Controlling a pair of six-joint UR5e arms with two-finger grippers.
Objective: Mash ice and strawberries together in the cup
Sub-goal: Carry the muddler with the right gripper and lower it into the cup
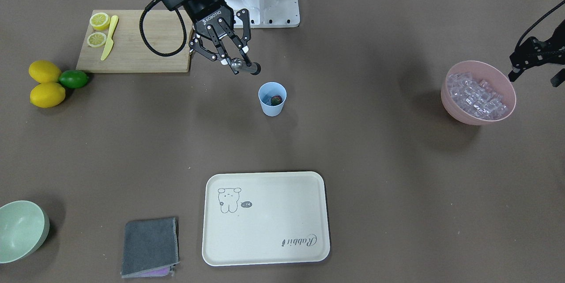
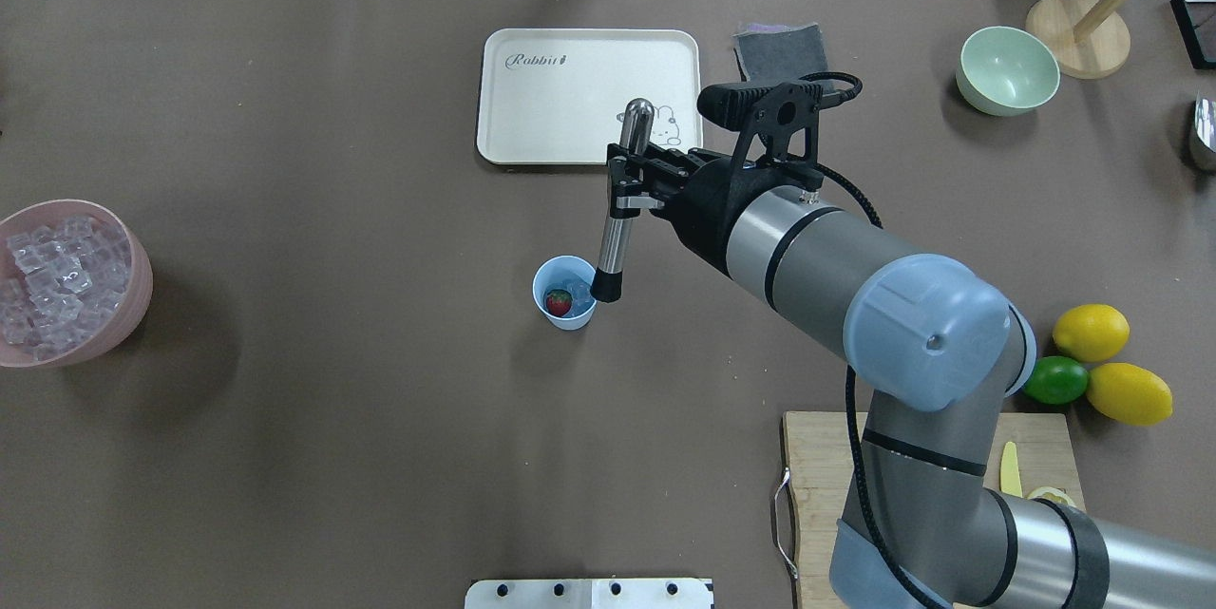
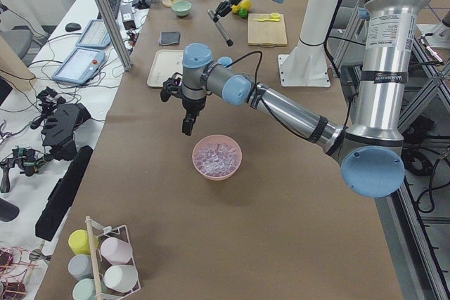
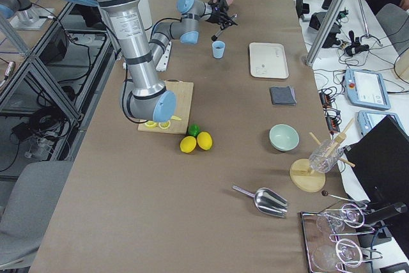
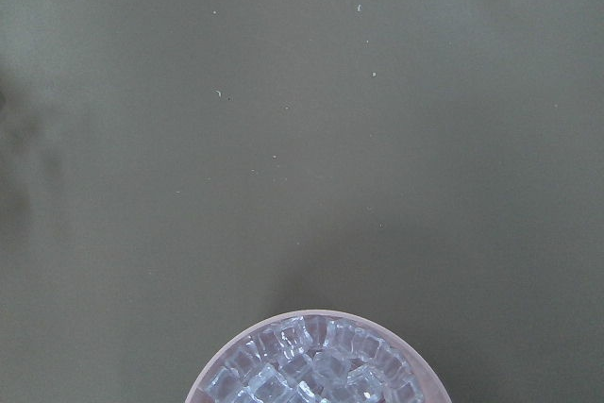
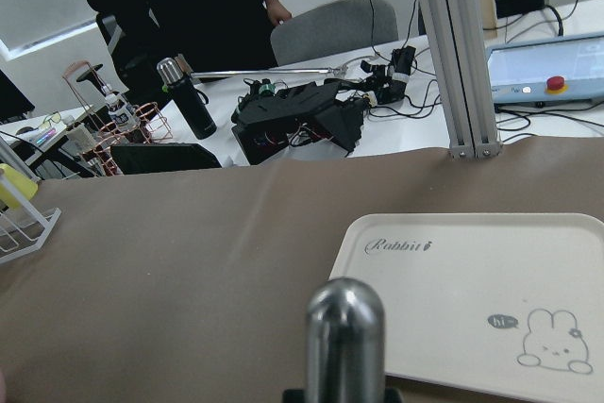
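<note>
Overhead exterior: brown table (image 2: 285,447), cluttered desk (image 6: 311,139) beyond; right gripper (image 2: 622,181) clamps muddler (image 2: 613,253) near cup (image 2: 567,307); left gripper (image 1: 535,78) spread wide.

A folded grey cloth (image 1: 150,243) lies just beside the cream tray (image 1: 273,225) on my right, the pale-green bowl (image 1: 20,229) farther that way. Well apart from the tray, nearer me, my wooden board (image 1: 132,60) carries two lemon halves (image 1: 99,20) and a yellow knife (image 1: 109,39).

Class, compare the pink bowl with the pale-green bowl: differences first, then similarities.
The pink bowl is full of ice; the pale-green bowl is empty. The pink bowl sits at the robot's left end, the pale-green bowl at its right. Both are round and upright.
</note>
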